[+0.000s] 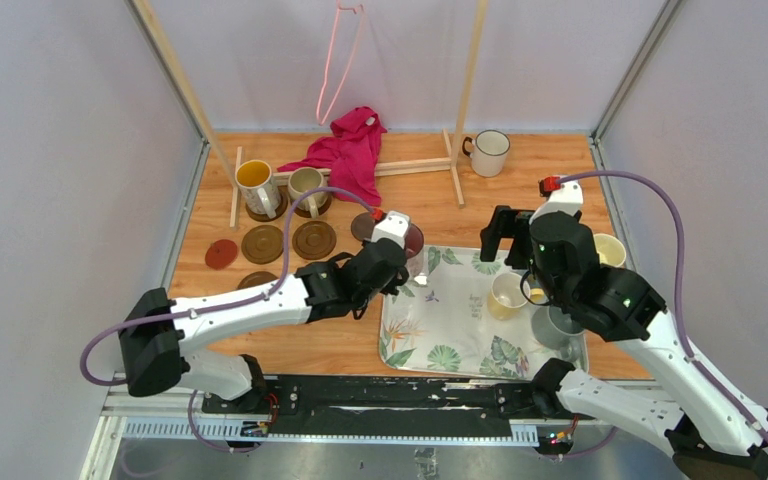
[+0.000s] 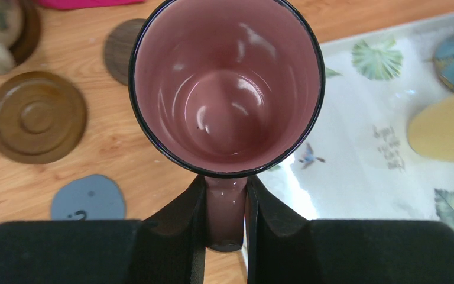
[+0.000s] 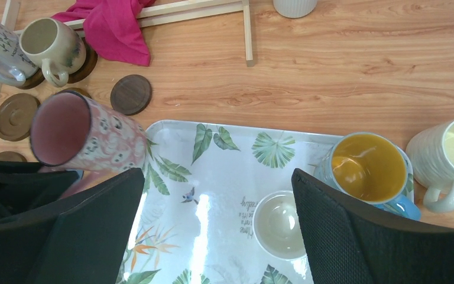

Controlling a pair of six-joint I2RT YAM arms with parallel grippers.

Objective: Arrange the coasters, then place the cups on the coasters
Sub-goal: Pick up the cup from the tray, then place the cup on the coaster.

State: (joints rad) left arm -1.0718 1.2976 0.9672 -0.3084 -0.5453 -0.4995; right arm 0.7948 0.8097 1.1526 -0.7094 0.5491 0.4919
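Step in hand, by the look of it: taking the pink mug [image 2: 227, 83] to a coaster. Maroon inside, mouth up toward the left wrist camera, lifted above the left rim of the leaf tray [image 2: 360, 148]. Clamped by its handle [image 2: 224, 222] in the left gripper [image 2: 226, 207], 1 finger pressed to each side.

Hold that pinch firm and the wrist level, to stop a handle-only grip from swinging the body. Aim for a free disc: nearest, the smooth dark brown coaster [image 2: 121, 50] just beyond the mug; also bare, the ridged brown coaster [image 2: 35, 116] and the grey-blue coaster [image 2: 88, 198] to the left. Centre the base over the disc before lowering, set down flat, release only once settled.

Steer clear of the 2 seated mugs [image 1: 258, 185] on coasters at the far left, and of the pink cloth [image 1: 350, 150] behind.

Right gripper [image 3: 219, 219] spread wide above the tray, holding nothing, hanging over the yellow-lined mug [image 3: 369, 168] and the small beige cup [image 3: 281, 223]. Best left there, well apart from the left arm's path.
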